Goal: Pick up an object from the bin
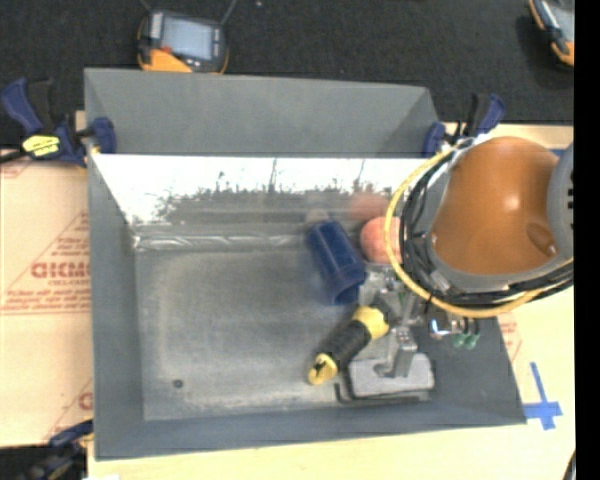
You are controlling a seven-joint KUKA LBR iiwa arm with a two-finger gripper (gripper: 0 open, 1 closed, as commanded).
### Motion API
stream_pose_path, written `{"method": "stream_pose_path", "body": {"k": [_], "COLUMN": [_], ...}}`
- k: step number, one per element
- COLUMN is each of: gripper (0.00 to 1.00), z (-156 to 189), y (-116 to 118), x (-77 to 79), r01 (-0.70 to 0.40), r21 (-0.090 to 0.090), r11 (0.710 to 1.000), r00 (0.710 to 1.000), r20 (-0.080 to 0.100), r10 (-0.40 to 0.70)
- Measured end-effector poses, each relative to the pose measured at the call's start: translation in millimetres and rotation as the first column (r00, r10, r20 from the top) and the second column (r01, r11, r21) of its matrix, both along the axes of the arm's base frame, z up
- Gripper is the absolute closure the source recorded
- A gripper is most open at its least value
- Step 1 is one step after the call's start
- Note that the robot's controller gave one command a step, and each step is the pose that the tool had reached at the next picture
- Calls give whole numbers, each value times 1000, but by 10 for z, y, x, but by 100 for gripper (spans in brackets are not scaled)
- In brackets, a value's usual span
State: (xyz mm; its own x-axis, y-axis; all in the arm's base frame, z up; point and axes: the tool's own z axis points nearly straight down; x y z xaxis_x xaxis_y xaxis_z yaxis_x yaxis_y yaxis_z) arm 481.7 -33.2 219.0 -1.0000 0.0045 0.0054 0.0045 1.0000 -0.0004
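1. The grey block (380,380) is the nearest thing. It is flat with rounded corners, and it lies on the floor of the bin (115,268) close to the front wall, toward the right-hand corner. Everything below is placed from this block.
2. Just left of the block, and touching or nearly touching its left edge, lies a hand tool (342,348) with a black grip and yellow ends. It slants from a yellow tip, left of the block and level with it, up to a yellow collar just beyond the block's far left corner.
3. The gripper (398,326) hangs directly above the block's far edge, with the tool's yellow collar right beside it on the left. I cannot tell whether it stands wide or narrow, nor whether anything is in it.
4. Beyond the block and slightly left lies a blue tube (335,258), tilted with its open end away from the block.
5. A pinkish ball (375,238) sits straight beyond the block, just right of the tube, partly behind the arm's cables (408,258).
6. The arm's orange cover (490,218) rises beyond and to the right of the block.
7. Far left of the block, the floor carries a small dark speck (177,385).
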Motion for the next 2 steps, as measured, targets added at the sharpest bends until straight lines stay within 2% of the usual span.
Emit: {"method": "stream_pose_path", "body": {"k": [1, 2], "gripper": [0, 0], "z": [43, -546], "y": [-1, -72], "x": [16, 214], "r01": [-2, -190], "r21": [-1, -2], "r11": [1000, 982], "r00": [1000, 982], "r20": [9, 10], "r10": [2, 190]}}
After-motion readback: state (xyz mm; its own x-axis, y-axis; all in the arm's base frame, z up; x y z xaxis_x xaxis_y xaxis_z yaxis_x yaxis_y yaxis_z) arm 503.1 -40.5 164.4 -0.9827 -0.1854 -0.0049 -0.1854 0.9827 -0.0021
